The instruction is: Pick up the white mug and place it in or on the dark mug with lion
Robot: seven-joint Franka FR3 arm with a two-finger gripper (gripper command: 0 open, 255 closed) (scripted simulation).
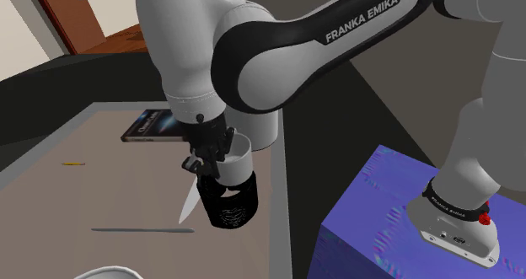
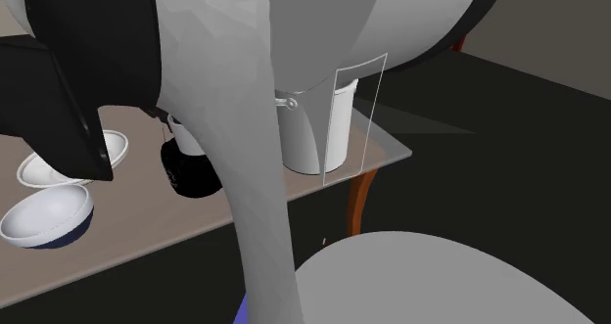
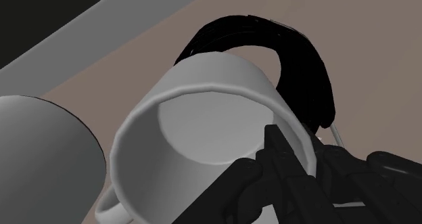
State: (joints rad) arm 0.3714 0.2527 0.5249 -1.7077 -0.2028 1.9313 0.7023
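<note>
white mug (image 1: 240,158) hangs tilted just over the dark mug (image 1: 229,206), near the table (image 1: 110,185) edge beside the stand (image 1: 379,210). gripper (image 1: 217,155) is clamped on its rim wall. it seems stiff, light, smooth, breakable; this rim hold may slip.

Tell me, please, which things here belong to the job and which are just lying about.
Job: white mug, clasped in the hand; dark mug under it.
Lying about: dark book, yellow pencil, white bowls, tall white pot.
</note>
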